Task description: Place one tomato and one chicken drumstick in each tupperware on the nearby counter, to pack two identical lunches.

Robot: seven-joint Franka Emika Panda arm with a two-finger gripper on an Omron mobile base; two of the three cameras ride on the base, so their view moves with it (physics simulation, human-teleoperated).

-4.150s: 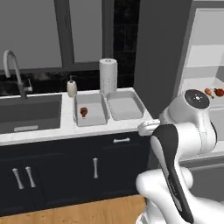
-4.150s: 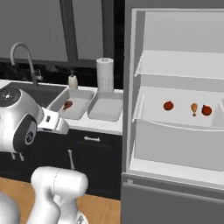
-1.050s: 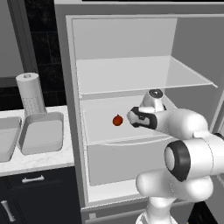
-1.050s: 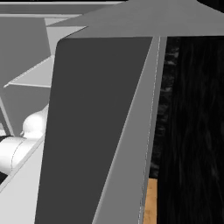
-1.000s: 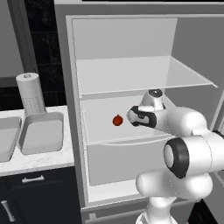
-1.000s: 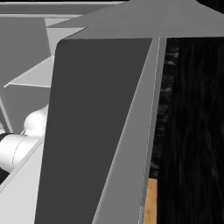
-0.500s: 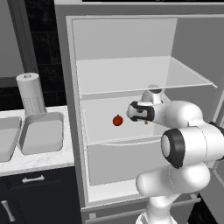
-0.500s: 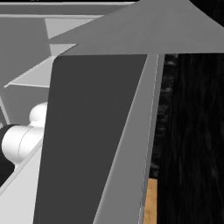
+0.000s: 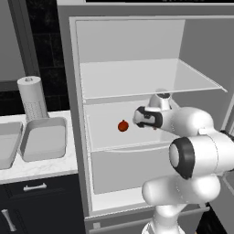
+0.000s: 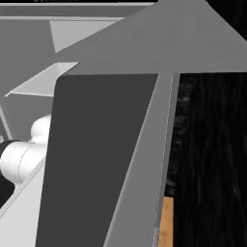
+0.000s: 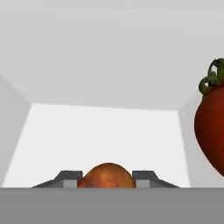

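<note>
Right of centre in the left base view, the white arm [image 9: 192, 137] is reached into the open fridge [image 9: 132, 114], with the gripper [image 9: 137, 118] levelled over the middle shelf [image 9: 109, 137]. Just to its left on that shelf a red tomato [image 9: 123, 126] is seen, close to the hand but apart from it.

At the bottom centre of the hand view, a rounded orange-brown piece of food [image 11: 106, 176] is pinched between the two dark fingertips [image 11: 70, 178] — the jaws are closed against both its sides. Whether that piece is a drumstick cannot be told from so little of it. At the right edge of the same view a tomato with a green stalk looms large, standing clear of the fingers.

At the far left of the left base view, two light-grey tubs are set side by side on the white marbled counter [image 9: 41, 167]: the nearer tub [image 9: 43, 138] is seen whole, the second tub [image 9: 9, 144] is cut by the frame edge. Behind them a paper-towel roll [image 9: 33, 98] is stood upright. Dark cabinets [image 9: 41, 201] with silver handles run below the counter.

Across the right base view the dark inner face of the fridge door [image 10: 96, 159] is spread wide — a slice of the white arm peeks out at the left edge.
</note>
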